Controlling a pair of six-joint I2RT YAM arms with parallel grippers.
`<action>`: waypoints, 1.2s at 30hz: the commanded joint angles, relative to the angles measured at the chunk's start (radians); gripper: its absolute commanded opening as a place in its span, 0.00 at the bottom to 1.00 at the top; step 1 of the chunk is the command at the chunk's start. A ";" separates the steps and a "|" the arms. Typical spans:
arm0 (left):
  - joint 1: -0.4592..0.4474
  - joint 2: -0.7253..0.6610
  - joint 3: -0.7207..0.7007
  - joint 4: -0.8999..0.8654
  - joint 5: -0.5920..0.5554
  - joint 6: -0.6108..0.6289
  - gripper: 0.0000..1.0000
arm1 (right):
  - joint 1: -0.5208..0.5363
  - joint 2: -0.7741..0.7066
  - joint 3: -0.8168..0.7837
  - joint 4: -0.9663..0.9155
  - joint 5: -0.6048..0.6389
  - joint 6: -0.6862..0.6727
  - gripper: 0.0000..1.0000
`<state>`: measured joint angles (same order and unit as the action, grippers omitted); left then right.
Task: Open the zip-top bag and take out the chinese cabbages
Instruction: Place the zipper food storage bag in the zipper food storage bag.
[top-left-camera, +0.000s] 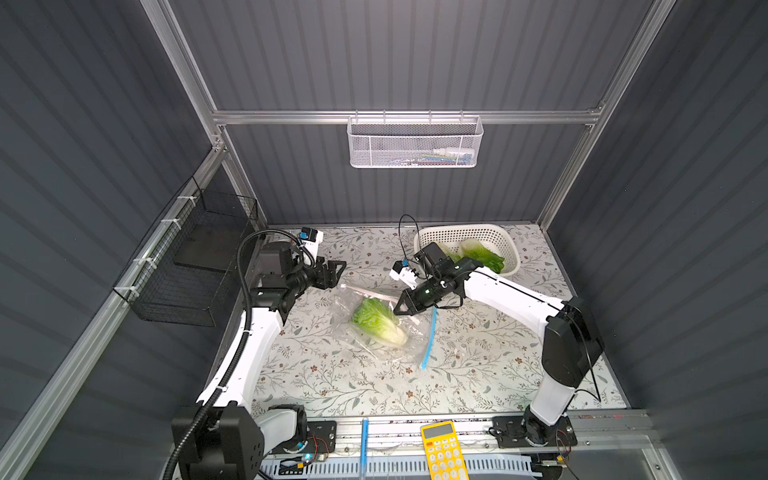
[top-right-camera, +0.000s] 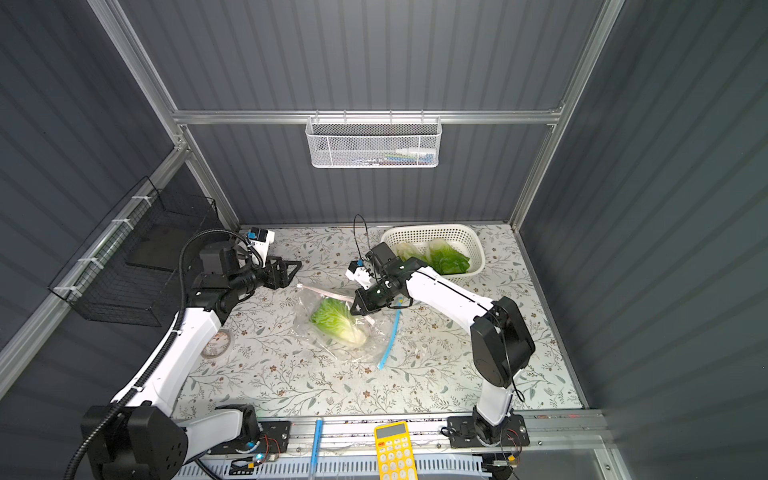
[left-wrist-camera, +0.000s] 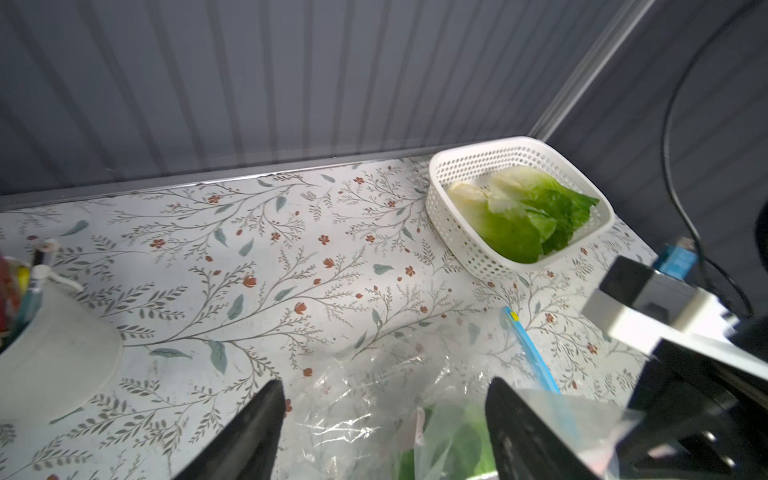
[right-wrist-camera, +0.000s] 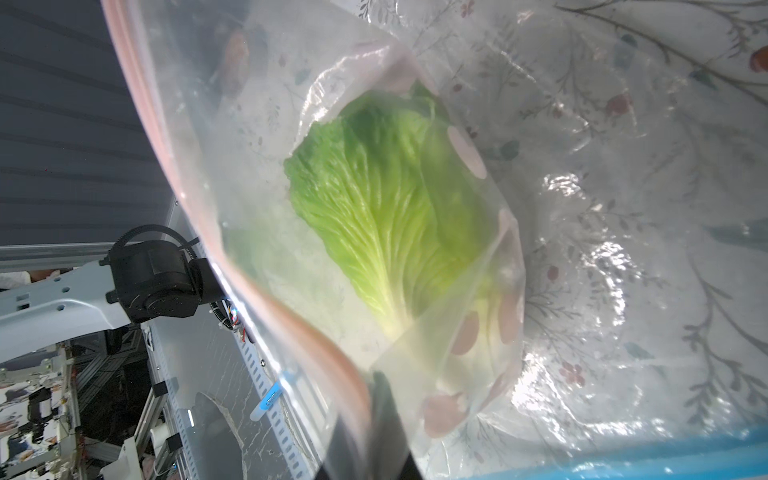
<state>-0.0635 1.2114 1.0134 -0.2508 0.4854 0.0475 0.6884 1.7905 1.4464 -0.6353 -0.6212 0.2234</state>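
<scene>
The clear zip-top bag lies mid-table, its mouth parted between a pink strip and a blue strip. One chinese cabbage lies inside it. Two more cabbages lie in the white basket at the back right. My right gripper is shut on the bag's pink rim and holds it lifted. Left of the bag, my left gripper hovers open with nothing between its fingers.
A yellow calculator and a blue pen lie on the front rail. A tape roll sits beside the left arm. A white pen cup stands at the back left. Wire baskets hang on the back wall and the left wall.
</scene>
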 joint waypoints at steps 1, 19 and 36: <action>0.008 0.020 0.034 -0.104 0.068 0.126 0.77 | -0.012 0.023 -0.001 0.000 -0.049 -0.017 0.00; 0.007 0.002 0.005 -0.192 0.160 0.291 0.84 | -0.032 0.077 0.075 -0.086 -0.093 -0.069 0.00; -0.044 0.034 -0.018 -0.218 0.170 0.326 0.80 | -0.050 0.092 0.127 -0.131 -0.117 -0.095 0.00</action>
<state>-0.0986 1.2369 1.0122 -0.4385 0.6403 0.3462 0.6453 1.8648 1.5513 -0.7387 -0.7155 0.1482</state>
